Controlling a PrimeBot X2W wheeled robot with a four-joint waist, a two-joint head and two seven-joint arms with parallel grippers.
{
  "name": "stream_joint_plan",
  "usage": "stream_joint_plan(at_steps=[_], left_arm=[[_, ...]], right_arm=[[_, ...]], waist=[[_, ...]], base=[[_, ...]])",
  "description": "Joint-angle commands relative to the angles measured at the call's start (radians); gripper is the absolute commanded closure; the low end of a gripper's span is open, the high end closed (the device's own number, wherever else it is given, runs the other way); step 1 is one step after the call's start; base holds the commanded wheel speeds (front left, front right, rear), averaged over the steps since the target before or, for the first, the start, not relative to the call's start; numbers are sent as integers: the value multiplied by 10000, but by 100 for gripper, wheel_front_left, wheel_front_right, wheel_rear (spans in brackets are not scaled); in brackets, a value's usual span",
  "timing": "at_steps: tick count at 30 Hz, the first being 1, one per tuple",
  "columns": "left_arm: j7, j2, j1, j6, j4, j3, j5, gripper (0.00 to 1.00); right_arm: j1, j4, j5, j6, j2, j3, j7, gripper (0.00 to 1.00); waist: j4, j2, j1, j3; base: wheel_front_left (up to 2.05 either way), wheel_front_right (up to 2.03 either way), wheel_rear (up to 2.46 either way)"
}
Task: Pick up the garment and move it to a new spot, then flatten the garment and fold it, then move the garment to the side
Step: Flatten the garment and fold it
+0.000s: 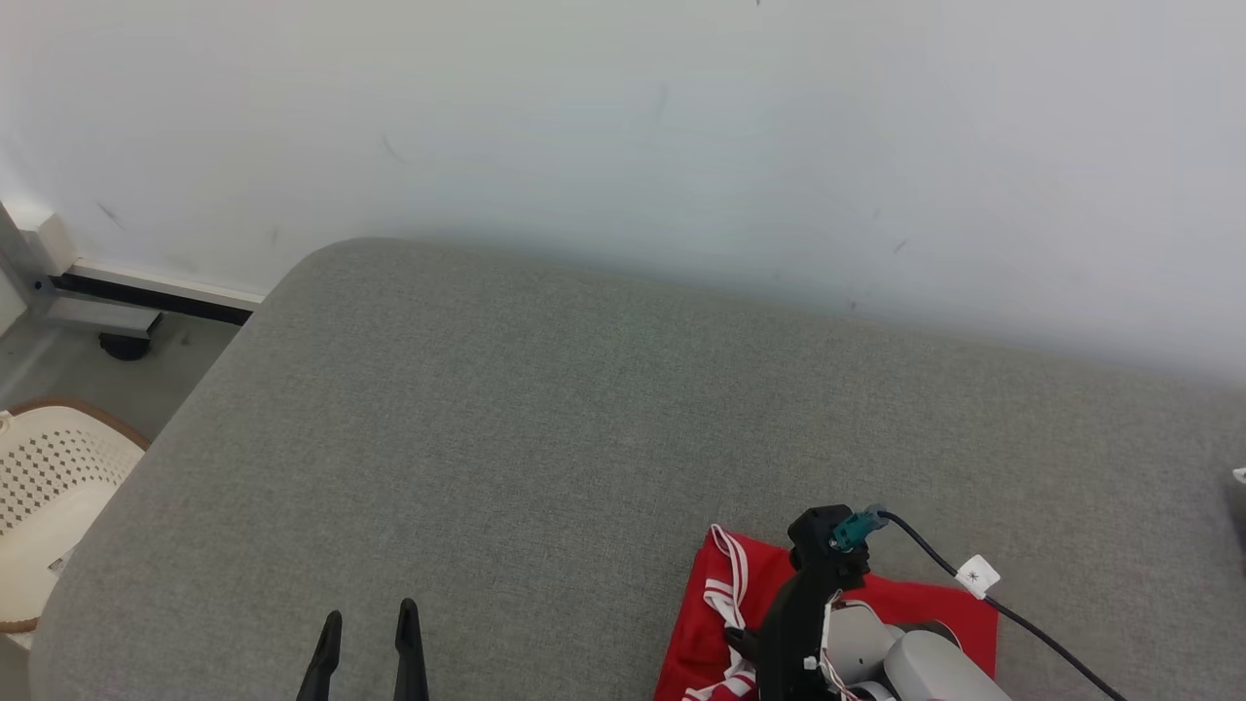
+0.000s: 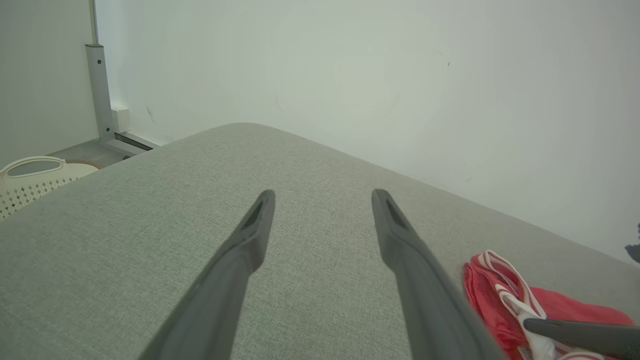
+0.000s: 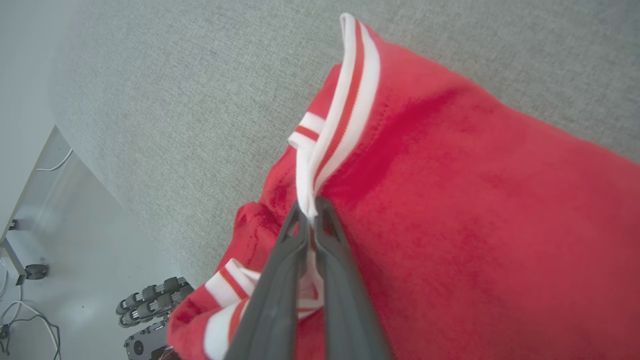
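Observation:
The garment (image 1: 720, 604) is red with white-and-red striped trim and lies bunched at the near right of the grey padded surface (image 1: 545, 419). My right gripper (image 3: 310, 209) is shut on a fold of the striped trim, fingers pressed together over the red cloth (image 3: 475, 200). In the head view its black wrist (image 1: 813, 584) covers part of the garment. My left gripper (image 1: 370, 633) hovers open over bare grey fabric, well left of the garment. The left wrist view shows its fingers (image 2: 322, 197) spread wide with nothing between them, and the garment (image 2: 492, 295) off to their right.
A white wall (image 1: 623, 127) runs along the far edge of the surface. A cream perforated basket (image 1: 49, 487) stands on the floor off the left edge, near a metal frame leg (image 1: 97, 312). A black cable with a white tag (image 1: 973, 576) trails from my right wrist.

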Motion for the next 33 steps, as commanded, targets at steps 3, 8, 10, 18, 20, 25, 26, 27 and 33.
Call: stream_joint_plan(at_steps=[3,8,10,18,20,25,26,27,33], left_arm=[[-7,4,-2,44,4,-39,-61,0],[-13,88,-49,108,43,-36,29,0],[-17,102,-29,142,43,-16,24,0],[-49,154,120,234,-48,140,-30,0],[-58,137,165,259,-69,179,-35,0],[-64,102,278,177,-53,233,-143,0],[-66,92,301,164,-27,246,-181,0],[-68,68,308,129,2,247,-220,0],[-71,88,351,-76,-64,446,9,0]], right_arm=[[-211,378,273,-25,18,262,-273,100],[-428,841,746,-25,24,506,-715,0],[-451,840,1194,-25,26,728,-791,0],[-789,318,2181,-25,9,422,-2538,0],[-703,65,1842,-25,11,11,-3018,0],[36,-785,679,-25,-145,-794,-3735,0],[261,-1061,291,-25,-275,-991,-3873,0],[529,-1409,-23,-25,-337,-1181,-4014,0],[2346,-3506,-2690,-24,-496,-2610,-5283,0]], waist=[[51,0,0,48],[64,0,0,81],[24,0,0,62],[-549,0,0,-206],[-723,0,0,-272],[-1095,0,0,-385],[-1197,0,0,-410],[-1278,0,0,-427],[-1956,0,0,-509]], base=[[0,0,0],[0,0,0],[0,0,0],[0,0,0],[0,0,0],[0,0,0],[0,0,0],[0,0,0],[0,0,0]])
